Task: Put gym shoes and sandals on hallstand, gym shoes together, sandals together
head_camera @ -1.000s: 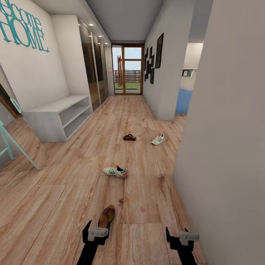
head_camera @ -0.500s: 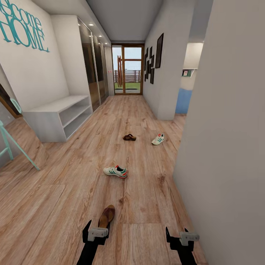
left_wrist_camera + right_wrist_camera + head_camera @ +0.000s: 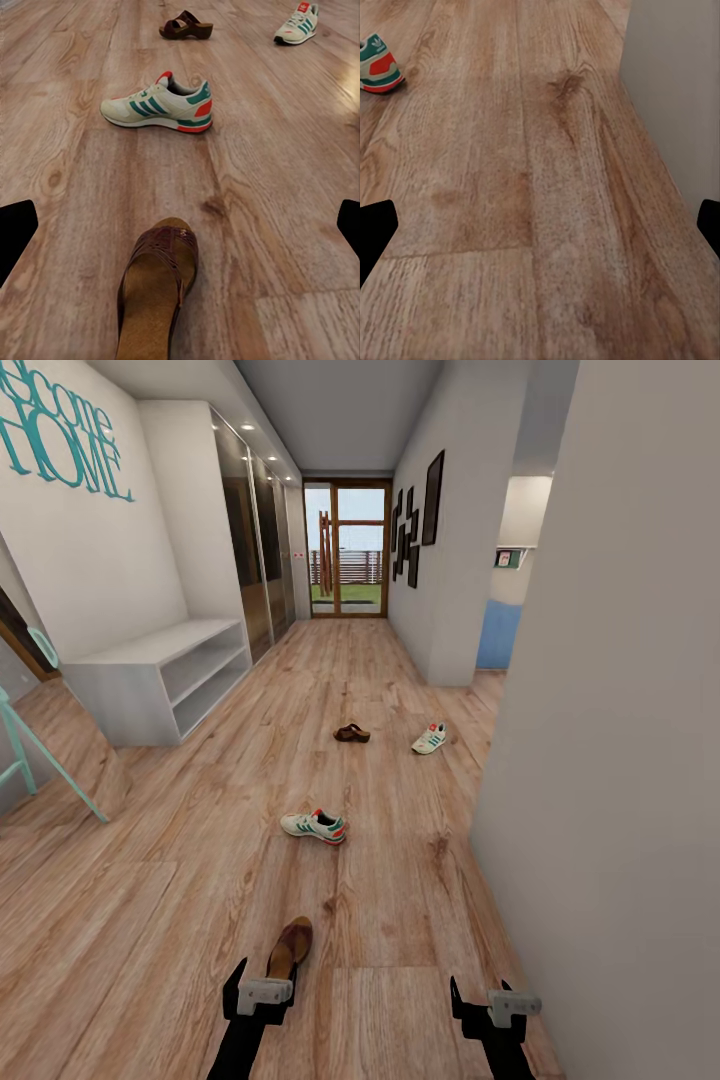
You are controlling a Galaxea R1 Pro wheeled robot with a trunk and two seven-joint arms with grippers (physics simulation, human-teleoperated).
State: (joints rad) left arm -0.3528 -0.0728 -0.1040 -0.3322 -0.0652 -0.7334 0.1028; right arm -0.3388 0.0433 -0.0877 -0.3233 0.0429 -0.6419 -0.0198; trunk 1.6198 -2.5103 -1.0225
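Observation:
Both pairs lie scattered on the corridor floor (image 3: 200, 880). One brown sandal (image 3: 291, 947) (image 3: 157, 292) rests just ahead of my left gripper (image 3: 263, 988) (image 3: 180, 225), which hangs open and empty above the planks. Further on is a white gym shoe (image 3: 314, 826) (image 3: 159, 106), whose heel also appears in the right wrist view (image 3: 376, 67). Beyond it lie the second sandal (image 3: 351, 733) (image 3: 185, 27) and the second gym shoe (image 3: 429, 738) (image 3: 298, 24). My right gripper (image 3: 483, 1000) (image 3: 540, 225) is open over bare floor. The grey hallstand (image 3: 160, 675) stands by the left wall, its top and shelves bare.
A grey wall (image 3: 620, 760) (image 3: 675, 82) runs close along my right arm. Turquoise ladder legs (image 3: 40, 760) lean at the left. Mirrored wardrobe doors (image 3: 250, 550) follow the hallstand, and a glass door (image 3: 347, 550) closes the corridor's far end.

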